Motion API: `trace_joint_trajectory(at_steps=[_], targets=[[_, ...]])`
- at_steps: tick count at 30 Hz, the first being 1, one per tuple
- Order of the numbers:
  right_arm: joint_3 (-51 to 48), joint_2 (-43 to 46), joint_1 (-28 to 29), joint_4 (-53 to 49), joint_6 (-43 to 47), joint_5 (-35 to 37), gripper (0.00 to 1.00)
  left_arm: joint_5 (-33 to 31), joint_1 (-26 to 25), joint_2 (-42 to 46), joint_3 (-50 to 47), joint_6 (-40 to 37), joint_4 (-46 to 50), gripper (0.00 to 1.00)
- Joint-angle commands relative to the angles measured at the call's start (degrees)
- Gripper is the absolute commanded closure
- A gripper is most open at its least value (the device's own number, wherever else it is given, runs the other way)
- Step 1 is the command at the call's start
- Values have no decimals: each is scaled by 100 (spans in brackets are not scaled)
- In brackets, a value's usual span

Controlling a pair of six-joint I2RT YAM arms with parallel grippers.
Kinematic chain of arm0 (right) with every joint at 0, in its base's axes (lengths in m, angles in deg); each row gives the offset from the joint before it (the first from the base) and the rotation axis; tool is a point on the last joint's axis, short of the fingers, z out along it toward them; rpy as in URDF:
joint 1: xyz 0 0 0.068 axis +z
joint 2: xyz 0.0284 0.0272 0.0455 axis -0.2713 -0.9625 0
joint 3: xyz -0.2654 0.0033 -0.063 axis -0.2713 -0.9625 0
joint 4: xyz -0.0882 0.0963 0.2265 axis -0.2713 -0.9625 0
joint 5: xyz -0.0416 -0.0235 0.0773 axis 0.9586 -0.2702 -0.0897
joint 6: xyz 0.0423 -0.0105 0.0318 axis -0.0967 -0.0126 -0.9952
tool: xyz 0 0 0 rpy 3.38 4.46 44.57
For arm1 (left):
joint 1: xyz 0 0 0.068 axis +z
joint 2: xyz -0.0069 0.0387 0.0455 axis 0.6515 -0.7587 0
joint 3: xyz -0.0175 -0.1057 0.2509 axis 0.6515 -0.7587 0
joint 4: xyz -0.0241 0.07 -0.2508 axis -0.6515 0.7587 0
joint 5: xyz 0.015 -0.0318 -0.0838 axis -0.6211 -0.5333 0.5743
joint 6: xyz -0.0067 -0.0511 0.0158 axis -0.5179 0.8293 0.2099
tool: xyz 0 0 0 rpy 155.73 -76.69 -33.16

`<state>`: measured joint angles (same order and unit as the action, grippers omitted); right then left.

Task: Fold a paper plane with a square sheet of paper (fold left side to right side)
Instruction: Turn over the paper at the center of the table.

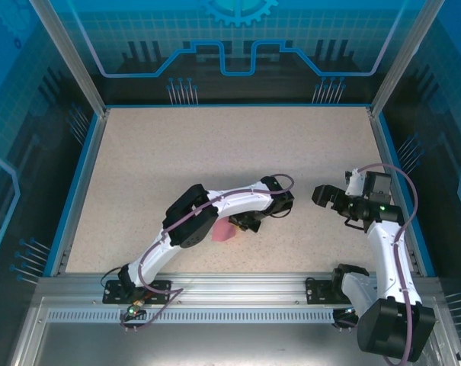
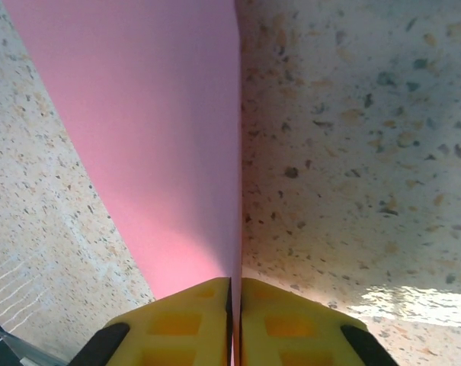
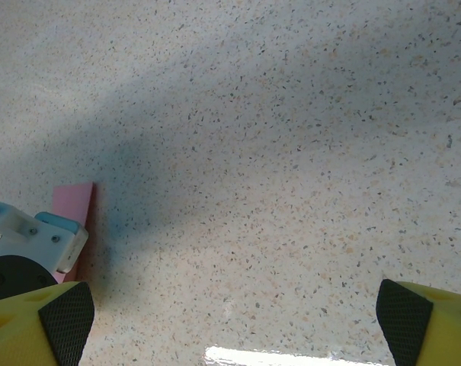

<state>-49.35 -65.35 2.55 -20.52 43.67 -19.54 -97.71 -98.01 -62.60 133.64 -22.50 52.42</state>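
Left wrist view shows what the top view cannot: the left gripper (image 2: 235, 305) has its yellow fingers (image 2: 184, 324) squeezed almost together, pinching the edge of the pink paper (image 2: 154, 137). The paper stretches away over the speckled table (image 2: 352, 152). From the top, the left arm (image 1: 215, 204) covers much of the paper, near the middle of the table. The right wrist view shows the right gripper (image 3: 234, 328) spread wide, holding nothing, well apart from the paper.
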Motion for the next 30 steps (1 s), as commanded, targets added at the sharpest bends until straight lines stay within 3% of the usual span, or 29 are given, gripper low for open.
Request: trace_joint_trajectory(at_steps=[1,10,16,23,30], targets=[[16,-212,-92,56,60,-493,1,1736,401,146,151,-492,-1310,72],[92,-583,-30,-51,120,-784,1,2447,669,732,-312,-623,-2166,50],[143,-701,334,60,53,-772,3,2641,898,1996,-1428,-744,-3227,40],[165,-1173,1740,958,-470,-610,8,2899,1585,4176,-3774,-442,-4916,28],[572,-2451,3098,2179,-879,-633,26,3669,2432,5371,-5985,300,-6627,27]])
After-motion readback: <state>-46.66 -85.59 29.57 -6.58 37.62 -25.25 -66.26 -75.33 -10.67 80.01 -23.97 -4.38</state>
